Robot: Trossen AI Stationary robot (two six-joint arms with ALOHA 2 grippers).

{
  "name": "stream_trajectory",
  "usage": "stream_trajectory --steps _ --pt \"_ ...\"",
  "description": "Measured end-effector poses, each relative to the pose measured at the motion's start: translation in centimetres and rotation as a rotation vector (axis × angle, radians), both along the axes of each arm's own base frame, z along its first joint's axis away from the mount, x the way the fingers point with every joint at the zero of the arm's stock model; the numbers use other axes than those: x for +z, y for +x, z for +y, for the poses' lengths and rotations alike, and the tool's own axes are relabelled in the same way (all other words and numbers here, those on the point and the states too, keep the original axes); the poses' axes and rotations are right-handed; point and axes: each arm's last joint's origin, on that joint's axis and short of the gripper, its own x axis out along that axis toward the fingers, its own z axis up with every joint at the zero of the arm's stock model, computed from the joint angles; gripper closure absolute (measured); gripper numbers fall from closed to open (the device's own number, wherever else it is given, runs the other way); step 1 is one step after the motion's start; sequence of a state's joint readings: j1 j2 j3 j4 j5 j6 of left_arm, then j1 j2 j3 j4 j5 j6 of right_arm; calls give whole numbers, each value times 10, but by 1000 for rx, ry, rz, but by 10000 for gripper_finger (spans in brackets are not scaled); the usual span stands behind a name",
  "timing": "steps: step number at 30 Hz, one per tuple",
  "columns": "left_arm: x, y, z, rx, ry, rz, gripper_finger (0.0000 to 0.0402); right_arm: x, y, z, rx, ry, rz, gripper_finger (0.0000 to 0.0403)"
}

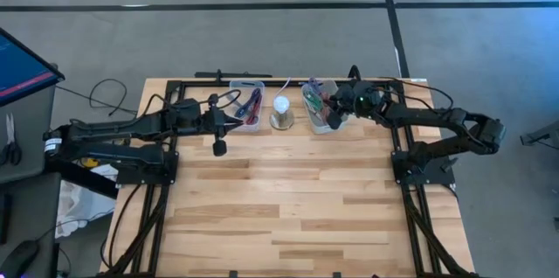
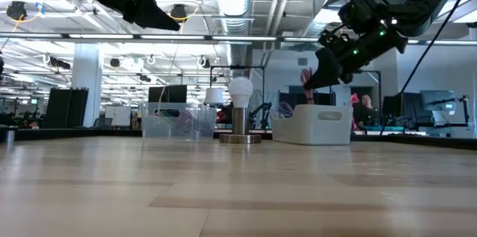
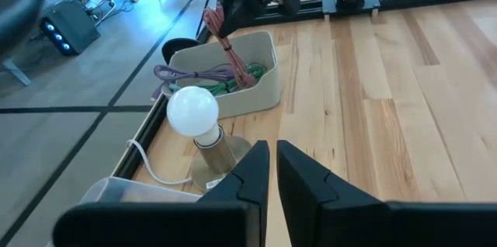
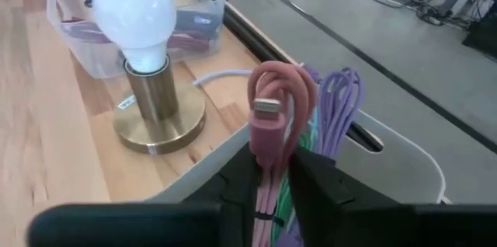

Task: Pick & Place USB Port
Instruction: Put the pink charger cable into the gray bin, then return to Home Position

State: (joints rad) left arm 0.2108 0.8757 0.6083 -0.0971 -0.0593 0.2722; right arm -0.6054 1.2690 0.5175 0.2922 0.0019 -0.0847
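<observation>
A coiled pink USB cable [image 4: 273, 92] with a silver plug [image 4: 266, 109] stands up between my right gripper's [image 4: 269, 168] fingers. That gripper [image 1: 334, 109] hovers over the white bin [image 1: 320, 117] of purple and green cables [image 4: 342, 99] at the table's far edge. In the low view it [image 2: 326, 62] hangs above the bin [image 2: 313, 127]. My left gripper [image 3: 269, 171] is shut and holds nothing. It floats above the table beside the clear bin [image 1: 247, 105], pointing toward the bulb lamp [image 3: 194, 115]. My right gripper pinches the pink cable's coiled bundle [image 4: 267, 140] between its two fingers, just below the plug. The loops and the plug rise past the fingertips. In the left wrist view the rest of the bundle [image 3: 223, 39] hangs from the fingers down toward the white bin [image 3: 233, 84].
A white bulb on a brass base [image 1: 281, 112] stands between the clear bin and the white bin, its white cord [image 3: 147, 165] trailing along the far edge. The clear bin [image 4: 78, 37] holds dark and red cables. The near half of the wooden table [image 1: 297, 208] lies bare.
</observation>
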Motion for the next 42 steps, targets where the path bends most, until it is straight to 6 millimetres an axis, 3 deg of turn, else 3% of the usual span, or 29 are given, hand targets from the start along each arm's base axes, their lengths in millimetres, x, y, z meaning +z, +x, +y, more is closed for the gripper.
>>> stream_trajectory --steps 12,21,25,34,42 --pt "0 0 0 0 0 0 374 0 -18 -23 -158 -27 24 332" --pt "0 0 0 9 -22 -6 374 8 -17 -27 -125 2 -108 327" --pt "0 0 0 15 -37 -11 374 3 -15 -22 -94 44 -78 294" --pt "0 0 0 15 -37 -11 374 2 -10 -16 -54 39 -59 170" --pt "0 0 0 11 -28 -8 374 28 -14 -13 -51 -34 -153 155"
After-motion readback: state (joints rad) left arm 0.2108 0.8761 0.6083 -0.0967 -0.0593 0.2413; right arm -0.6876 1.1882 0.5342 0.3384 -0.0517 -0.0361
